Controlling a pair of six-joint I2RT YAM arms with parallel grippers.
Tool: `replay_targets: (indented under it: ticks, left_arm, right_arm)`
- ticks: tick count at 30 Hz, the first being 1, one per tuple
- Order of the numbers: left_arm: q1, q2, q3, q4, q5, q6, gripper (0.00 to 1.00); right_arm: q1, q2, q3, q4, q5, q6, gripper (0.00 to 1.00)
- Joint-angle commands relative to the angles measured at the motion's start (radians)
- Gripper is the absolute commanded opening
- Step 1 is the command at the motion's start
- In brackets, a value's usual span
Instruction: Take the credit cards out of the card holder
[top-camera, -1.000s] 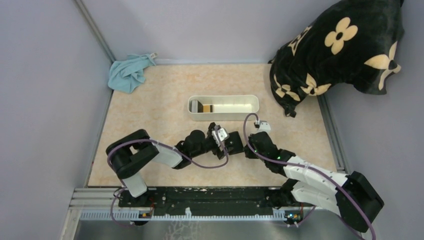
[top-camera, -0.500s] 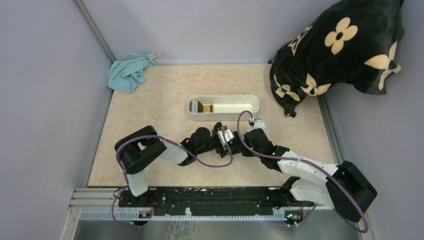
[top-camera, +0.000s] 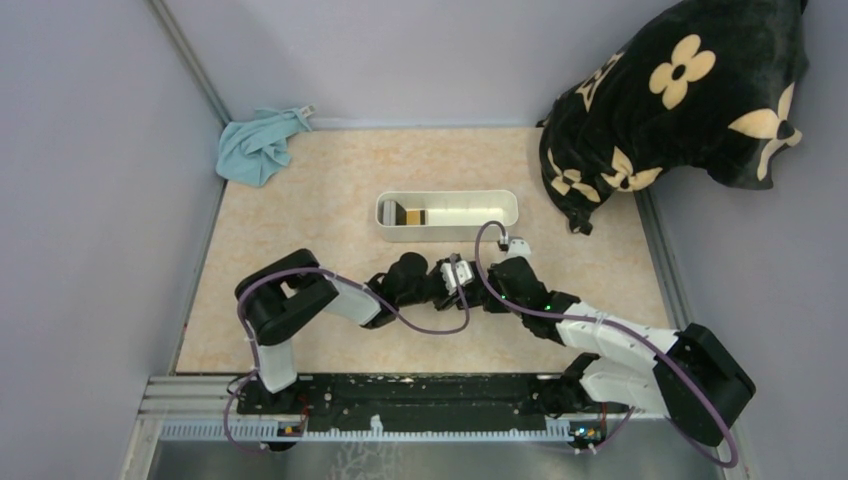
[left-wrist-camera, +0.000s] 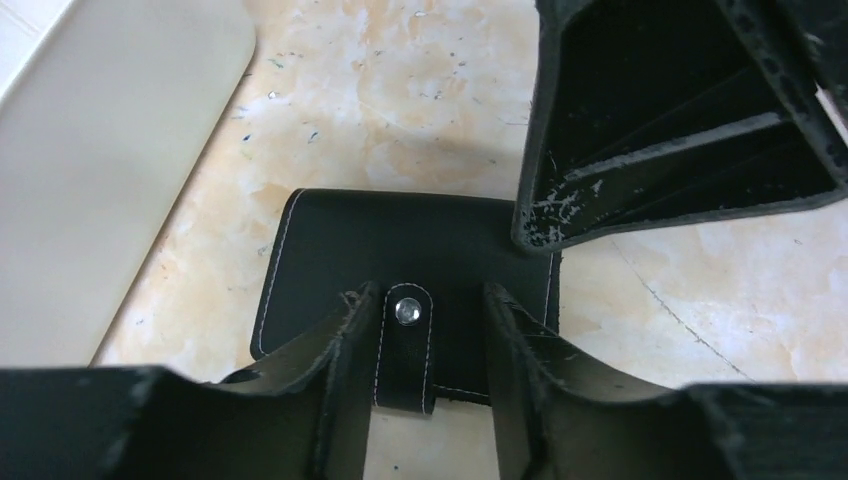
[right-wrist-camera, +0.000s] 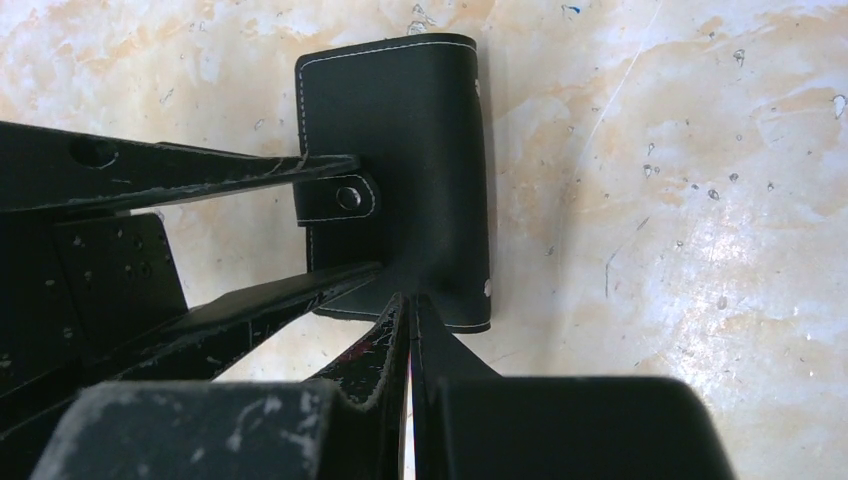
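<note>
Moved: my arms drew together.
Left hand (left-wrist-camera: 428, 300): open, straddling snap strap (left-wrist-camera: 407, 345).
Right hand (right-wrist-camera: 410, 305): pinched shut, empty, pressing small black leather folding wallet (right-wrist-camera: 400, 150).
Progress: wallet snapped closed mid-table (top-camera: 300, 220); no cards out.

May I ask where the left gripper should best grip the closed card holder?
Probably the snap tab, pinched across its width from the edge it wraps over: the card holder lies flat and shut, offering no other handle. The open left gripper straddles it; the shut right gripper rests on its face.
</note>
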Motion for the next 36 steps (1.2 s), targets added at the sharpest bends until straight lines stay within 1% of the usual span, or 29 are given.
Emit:
replay_targets:
  ticks: [1,3,4,7,8,16,26,31,36]
  left_arm:
    - [0.022,0.055,0.036,-0.164,0.053,-0.007,0.45]
    - [0.026,0.067,0.046,-0.192,0.062,-0.014,0.45]
    - [0.029,0.072,0.052,-0.201,0.069,-0.016,0.40]
    - [0.041,0.079,0.068,-0.229,0.102,-0.040,0.08]
    - [0.041,0.074,0.068,-0.231,0.102,-0.045,0.01]
    - [0.041,-0.003,0.035,-0.214,0.116,-0.096,0.00]
    - [0.042,-0.099,-0.010,-0.155,0.156,-0.161,0.00]
    - [0.047,-0.163,-0.053,-0.111,0.108,-0.192,0.00]
    - [0.077,-0.216,-0.080,-0.101,0.096,-0.212,0.00]
  right_arm:
    - [0.000,-0.033,0.013,0.035,-0.002,0.004,0.00]
    - [0.000,-0.039,0.009,0.033,0.000,0.005,0.00]
    - [0.000,-0.042,0.008,0.032,0.001,0.006,0.00]
    - [0.000,-0.040,0.007,0.032,0.003,0.006,0.00]
    - [0.000,-0.039,0.008,0.032,0.003,0.006,0.00]
    - [0.000,-0.007,0.037,0.063,-0.012,-0.006,0.00]
    - [0.000,0.128,0.082,0.169,-0.089,-0.007,0.00]
    - [0.000,0.181,0.072,0.211,-0.108,0.010,0.00]
    - [0.000,0.243,0.044,0.270,-0.127,0.044,0.00]
